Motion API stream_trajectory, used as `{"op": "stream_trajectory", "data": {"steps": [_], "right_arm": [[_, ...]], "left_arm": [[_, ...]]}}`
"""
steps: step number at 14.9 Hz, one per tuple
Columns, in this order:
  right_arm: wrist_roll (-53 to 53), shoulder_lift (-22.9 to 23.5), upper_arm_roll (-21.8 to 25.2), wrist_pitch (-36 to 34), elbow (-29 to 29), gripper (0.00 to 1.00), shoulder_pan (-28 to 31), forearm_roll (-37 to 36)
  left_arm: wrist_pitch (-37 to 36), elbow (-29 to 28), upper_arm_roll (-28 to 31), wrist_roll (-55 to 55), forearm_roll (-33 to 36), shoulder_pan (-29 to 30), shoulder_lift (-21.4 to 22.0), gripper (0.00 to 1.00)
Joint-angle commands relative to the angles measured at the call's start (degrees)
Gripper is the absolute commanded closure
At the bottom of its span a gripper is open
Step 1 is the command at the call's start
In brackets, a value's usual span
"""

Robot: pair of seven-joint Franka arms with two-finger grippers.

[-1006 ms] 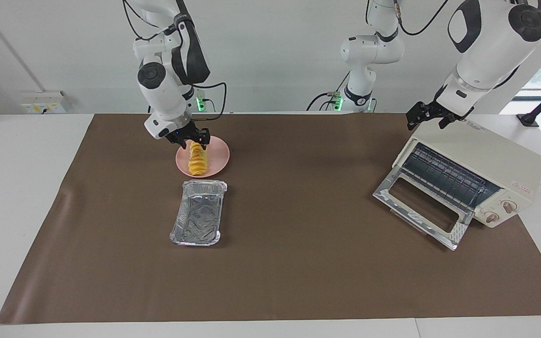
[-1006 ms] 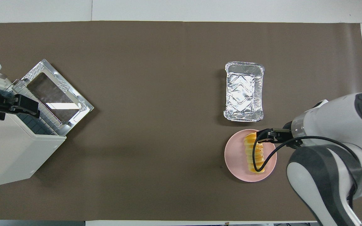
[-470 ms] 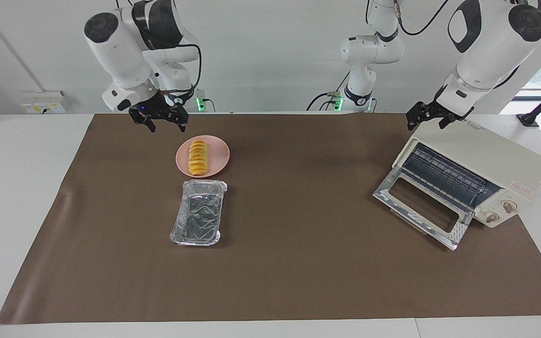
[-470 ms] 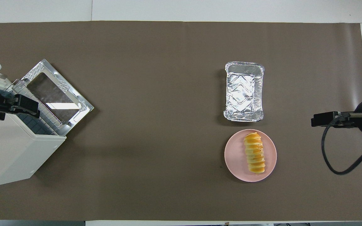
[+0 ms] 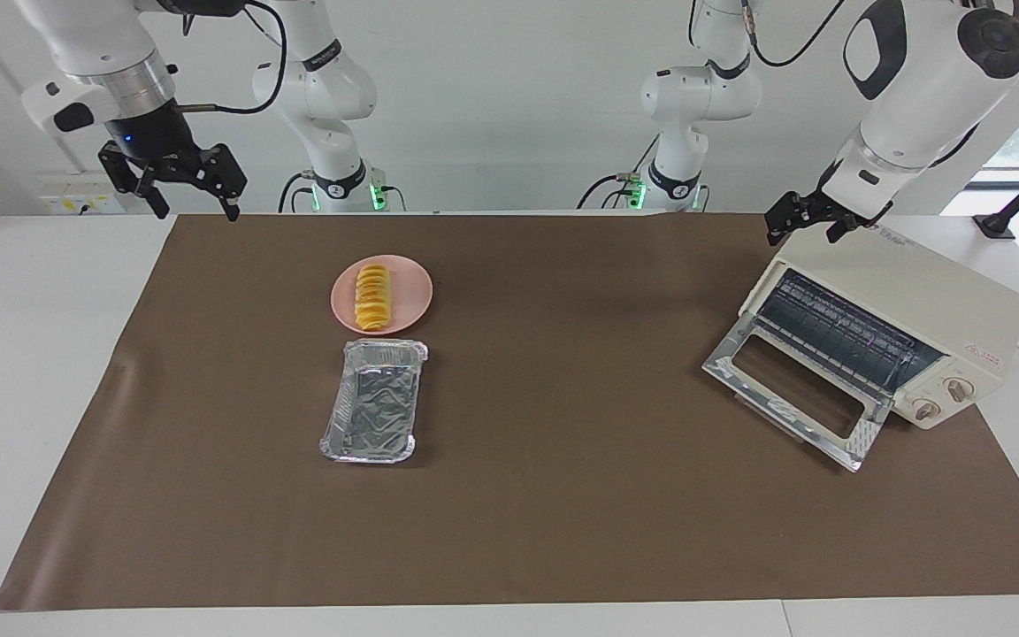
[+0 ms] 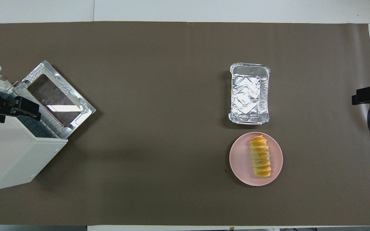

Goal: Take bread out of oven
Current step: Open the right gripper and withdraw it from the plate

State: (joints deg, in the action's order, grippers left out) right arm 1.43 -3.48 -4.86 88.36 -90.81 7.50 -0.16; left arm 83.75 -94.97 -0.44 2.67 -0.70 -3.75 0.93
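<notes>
The bread (image 5: pixel 372 297) (image 6: pixel 260 156), a ridged golden-orange loaf, lies on a round pink plate (image 5: pixel 414 292) (image 6: pixel 238 158) near the robots. Nothing touches it. My right gripper (image 5: pixel 194 205) (image 6: pixel 365 95) hangs open and empty, high over the mat's edge at the right arm's end of the table. The cream-white oven (image 5: pixel 916 296) (image 6: pixel 8 157) stands at the left arm's end with its glass door (image 5: pixel 792 398) (image 6: pixel 56 96) dropped open, and no bread shows on its wire rack. Over the oven's top waits my left gripper (image 5: pixel 803 232) (image 6: pixel 27 109), open and empty.
A crinkled silver foil tray (image 5: pixel 374 411) (image 6: pixel 249 93) sits just beside the plate, farther from the robots, with nothing in it. A brown mat (image 5: pixel 563 495) covers the table.
My right gripper has risen off the bread on the plate and swung away toward the right arm's end of the table. The bread stays on the plate. The left arm has not moved.
</notes>
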Motion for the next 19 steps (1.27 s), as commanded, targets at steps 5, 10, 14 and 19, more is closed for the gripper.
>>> {"op": "stream_trajectory", "data": {"steps": [5, 10, 14, 19], "right_arm": [[-1.25, -1.26, -0.59, -2.23, -3.58, 0.0, 1.37, -1.42], [-3.01, -1.35, -0.76, -2.41, -2.7, 0.0, 1.64, -1.51], [-2.66, -1.35, 0.8, -1.53, -3.14, 0.0, -1.67, -1.25], [-2.4, -0.74, 7.59, -2.31, -2.18, 0.0, -8.03, -0.89]], "left_arm": [[0.89, -0.92, -0.35, 0.05, 1.14, 0.41, 1.09, 0.0], [0.89, -0.92, -0.35, 0.05, 1.14, 0.41, 1.0, 0.0], [0.89, -0.92, -0.35, 0.05, 1.14, 0.41, 1.0, 0.0], [0.89, -0.92, -0.35, 0.05, 1.14, 0.41, 1.0, 0.0]]}}
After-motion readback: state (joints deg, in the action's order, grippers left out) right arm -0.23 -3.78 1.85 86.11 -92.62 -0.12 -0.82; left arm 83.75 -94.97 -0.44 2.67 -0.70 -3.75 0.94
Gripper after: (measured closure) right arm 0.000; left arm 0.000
